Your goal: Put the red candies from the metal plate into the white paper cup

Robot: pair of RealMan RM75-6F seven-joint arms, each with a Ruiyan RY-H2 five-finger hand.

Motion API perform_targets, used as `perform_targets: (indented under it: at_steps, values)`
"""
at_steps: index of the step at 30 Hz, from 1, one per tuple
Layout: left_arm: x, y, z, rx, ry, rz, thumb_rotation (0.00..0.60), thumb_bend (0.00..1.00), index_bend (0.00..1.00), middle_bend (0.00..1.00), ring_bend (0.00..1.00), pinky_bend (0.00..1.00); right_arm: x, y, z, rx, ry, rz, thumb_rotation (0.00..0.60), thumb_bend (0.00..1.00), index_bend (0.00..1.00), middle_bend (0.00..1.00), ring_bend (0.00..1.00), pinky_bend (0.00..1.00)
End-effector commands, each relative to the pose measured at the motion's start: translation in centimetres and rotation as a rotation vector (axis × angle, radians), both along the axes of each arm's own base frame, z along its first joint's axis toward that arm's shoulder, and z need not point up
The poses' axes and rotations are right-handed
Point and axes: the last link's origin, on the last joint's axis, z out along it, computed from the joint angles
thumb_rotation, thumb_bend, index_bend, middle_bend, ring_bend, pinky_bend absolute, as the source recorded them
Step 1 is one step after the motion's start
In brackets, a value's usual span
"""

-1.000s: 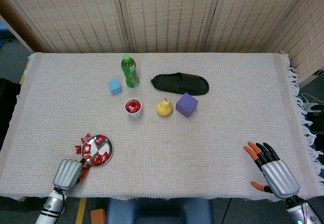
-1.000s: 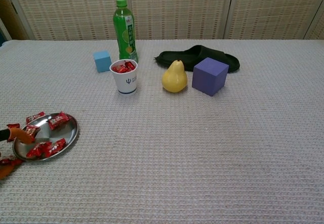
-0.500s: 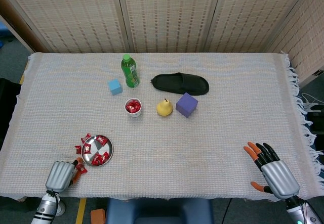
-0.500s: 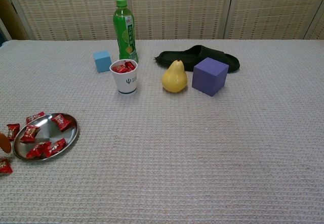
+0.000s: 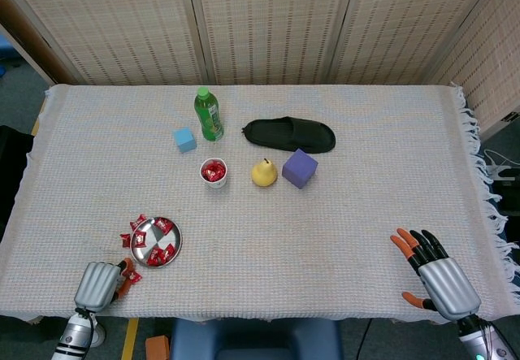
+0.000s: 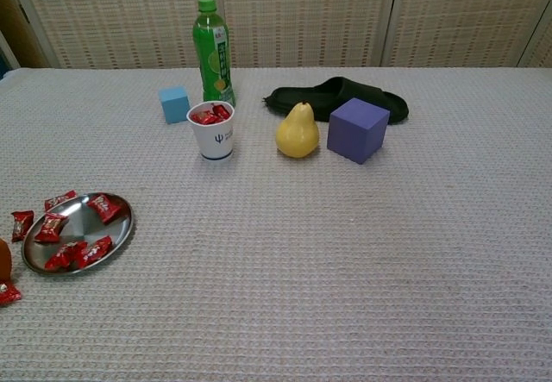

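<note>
I have the left hand (image 5: 97, 285) down at the front-left corner of the tabletop (image 5: 341, 230), just short of the plate (image 5: 156, 241). From the head view I see only its back, with the fingers curled under and a red candy wrapper (image 5: 130, 275) right at the fingertips; I cannot tell whether it has hold of that piece or is only touching it. In the chest view just an orange fingertip (image 6: 3, 259) shows at the left edge.

My right hand (image 5: 435, 272) hovers near the front-right corner, fingers spread, nothing in it.

The plate sits near the front-left edge with several candies (image 6: 78, 253) on it, and a few more lie loose on the cloth at its left rim. The cup (image 6: 212, 130) stands well apart from it toward the middle of the tabletop, already holding red candies. Behind the cup are a green bottle (image 6: 212, 51) and a small blue block (image 6: 174, 103); to its right, a yellow pear (image 6: 297, 130), a purple cube (image 6: 357, 129) and a black slipper (image 6: 336, 96).
</note>
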Motion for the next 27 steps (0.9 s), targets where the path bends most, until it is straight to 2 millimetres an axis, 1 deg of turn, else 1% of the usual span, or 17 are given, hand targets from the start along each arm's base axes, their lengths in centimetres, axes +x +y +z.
perform_targets:
  at_steps: [1,4,9,14,16,18,22,23,27]
  values:
    - [0.0,0.1,0.0,-0.001,-0.008,0.003,0.6,0.4,0.55,1.0,1.0,1.0,0.0,0.0,0.0,0.001,0.001,-0.001,0.6,0.05,0.0,0.0,0.0,0.0]
    - [0.2,0.3,0.2,0.007,-0.028,0.003,0.6,0.43,0.56,1.0,1.0,1.0,0.0,0.0,0.0,0.001,0.001,-0.002,0.6,0.05,0.0,0.0,0.0,0.0]
    - [0.8,0.7,1.4,0.04,-0.08,-0.011,0.6,0.44,0.56,1.0,1.0,1.0,0.0,-0.1,0.0,-0.001,0.0,-0.003,0.6,0.05,0.0,0.0,0.0,0.0]
    - [2.7,2.2,4.0,0.123,-0.132,-0.07,0.6,0.44,0.56,1.0,1.0,1.0,-0.1,-0.2,-0.1,0.002,0.004,-0.006,0.6,0.05,0.0,0.0,0.0,0.0]
    - [4.3,3.6,5.1,0.14,-0.162,-0.115,0.6,0.44,0.56,1.0,1.0,1.0,-0.1,-0.3,-0.1,-0.002,0.003,-0.008,0.6,0.05,0.0,0.0,0.0,0.0]
    - [5.7,5.0,5.4,0.116,-0.181,-0.143,0.6,0.44,0.55,1.0,1.0,1.0,-0.1,-0.4,-0.1,-0.006,0.004,-0.011,0.6,0.05,0.0,0.0,0.0,0.0]
    - [8.9,8.8,5.4,0.051,-0.202,-0.193,0.6,0.46,0.55,1.0,1.0,1.0,-0.3,-1.0,-0.4,-0.003,0.01,-0.027,0.6,0.05,0.0,0.0,0.0,0.0]
    - [9.9,10.1,5.3,0.043,-0.209,-0.206,0.6,0.46,0.55,1.0,1.0,1.0,-0.4,-1.2,-0.6,-0.001,0.009,-0.036,0.6,0.05,0.0,0.0,0.0,0.0]
    - [13.6,14.2,4.5,0.0,-0.232,-0.24,0.6,0.46,0.55,1.0,1.0,1.0,-0.7,-2.1,-0.7,-0.005,0.006,-0.062,0.6,0.05,0.0,0.0,0.0,0.0]
